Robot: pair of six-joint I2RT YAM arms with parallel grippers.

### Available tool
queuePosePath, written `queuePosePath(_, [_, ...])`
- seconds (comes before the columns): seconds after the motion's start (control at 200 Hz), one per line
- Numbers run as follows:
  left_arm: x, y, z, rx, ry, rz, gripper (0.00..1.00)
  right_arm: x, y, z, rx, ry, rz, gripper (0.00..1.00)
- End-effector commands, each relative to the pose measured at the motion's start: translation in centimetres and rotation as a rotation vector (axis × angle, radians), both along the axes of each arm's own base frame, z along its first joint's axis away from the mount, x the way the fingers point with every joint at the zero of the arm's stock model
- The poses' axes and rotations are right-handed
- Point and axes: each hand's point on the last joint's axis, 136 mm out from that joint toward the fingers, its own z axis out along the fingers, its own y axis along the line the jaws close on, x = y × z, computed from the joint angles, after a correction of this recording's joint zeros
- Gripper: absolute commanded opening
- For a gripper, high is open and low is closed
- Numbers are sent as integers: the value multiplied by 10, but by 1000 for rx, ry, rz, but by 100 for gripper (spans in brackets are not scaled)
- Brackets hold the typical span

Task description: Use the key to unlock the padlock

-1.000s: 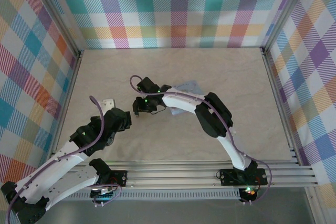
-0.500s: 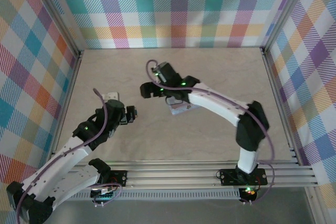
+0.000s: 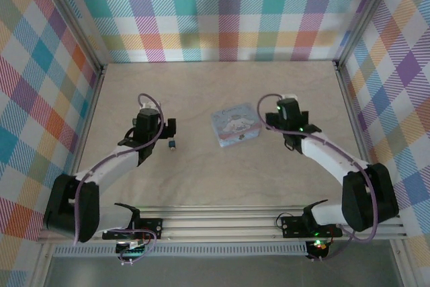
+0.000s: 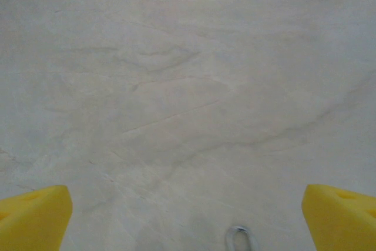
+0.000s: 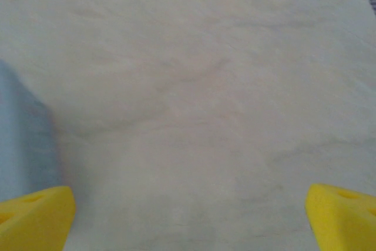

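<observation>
your left gripper [image 4: 187, 221] is spread wide and holds nothing, its two yellow fingertips [image 4: 32, 218] far apart over bare table [image 4: 176, 86]. at the lower edge of its wrist view lies one small silvery loop [image 4: 238, 238]; you cannot tell whether it is shackle or key. from above, one small dark padlock [image 3: 172, 144] lies on the table just beside that gripper, on its near side, well left of the one pale-blue tin [image 3: 234, 124]. the key is too small to tell apart from it. your right gripper [image 5: 188, 218] is likewise wide open and empty, just right of the tin, whose blue wall shows at the left of its wrist view. count: two grippers, one padlock, one tin. half a second ago your right arm reached across the tin toward the left arm; now it has drawn back to the tin's right and the lid is uncovered. your left gripper has moved toward the far wall, leaving the padlock in plain sight.
</observation>
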Motion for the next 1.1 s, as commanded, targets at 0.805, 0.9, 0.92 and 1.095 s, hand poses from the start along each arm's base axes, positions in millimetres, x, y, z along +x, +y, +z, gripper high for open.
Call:
queuePosePath(0.805, [27, 44, -46, -98, -172, 16, 100, 30, -57, -35, 187, -343, -4, 100])
queuePosePath(0.9, [28, 44, -45, -95, -178, 16, 100, 30, -57, -36, 186, -344, -4, 100])
queuePosePath(0.92, [27, 44, -46, -96, -175, 17, 100, 30, -57, -36, 184, -344, -4, 100])
queuePosePath(1.095, [27, 44, -46, -95, -176, 17, 100, 30, -57, -35, 185, -346, -2, 100])
